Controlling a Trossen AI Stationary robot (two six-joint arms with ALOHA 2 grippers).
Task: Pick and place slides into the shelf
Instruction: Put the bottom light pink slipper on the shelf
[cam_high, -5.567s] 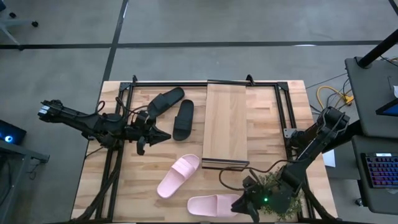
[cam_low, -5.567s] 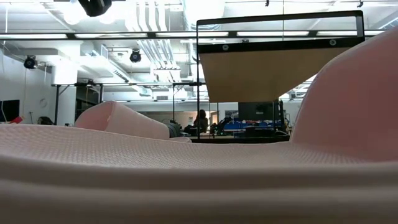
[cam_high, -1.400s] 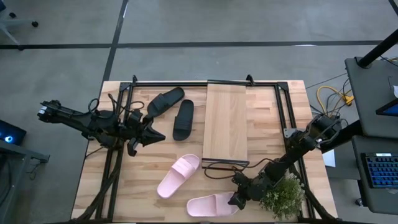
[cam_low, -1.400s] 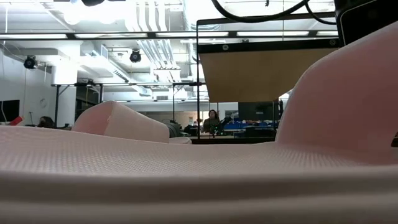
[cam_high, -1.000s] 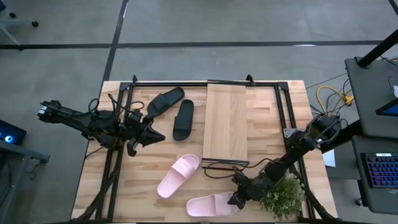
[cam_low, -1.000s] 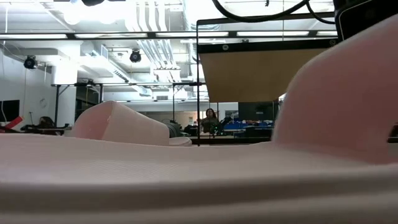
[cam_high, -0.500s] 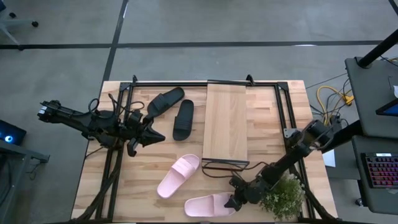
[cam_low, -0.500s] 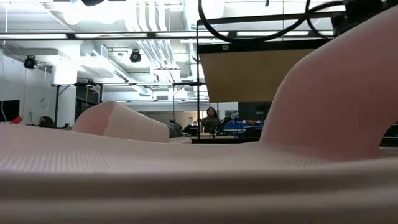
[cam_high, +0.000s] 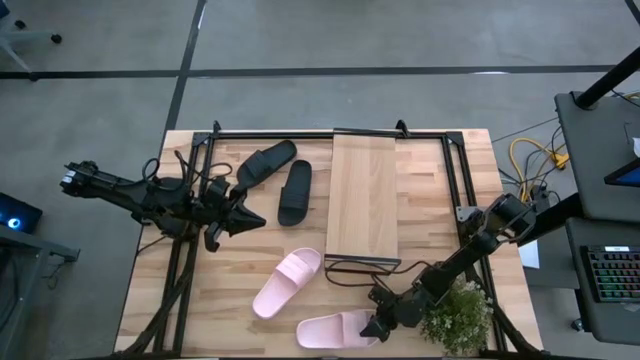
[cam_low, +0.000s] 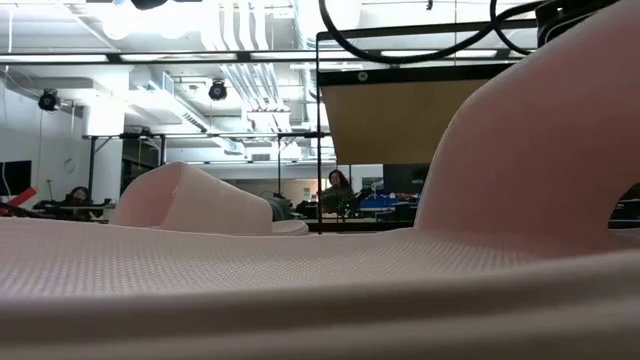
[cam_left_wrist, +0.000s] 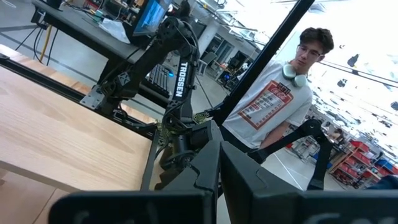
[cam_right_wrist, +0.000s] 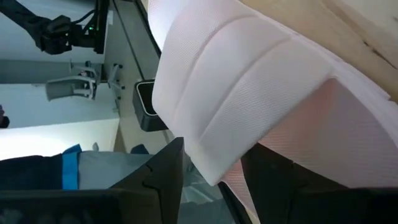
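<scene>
The left gripper (cam_high: 248, 215) waits with its fingers together over the left half of the table, just left of the two black slides (cam_high: 281, 177), and it need not stir for this step. The work belongs to the right gripper (cam_high: 372, 327), low at the near edge, its jaws about a third open around the strap end of the near pink slide (cam_high: 335, 329); the right wrist view shows the broad strap (cam_right_wrist: 236, 93) sitting between the two dark fingers (cam_right_wrist: 155, 177), though I cannot tell whether they press on it yet. To do this well, I judge it should close firmly across the strap rather than the soft sole, then lift clear before swinging away from the potted plant (cam_high: 458, 315) just to its right. The second pink slide (cam_high: 287, 283) lies a little farther and to the left. The shelf (cam_high: 364, 197) stands bare, just beyond the gripper, running toward the far edge.
</scene>
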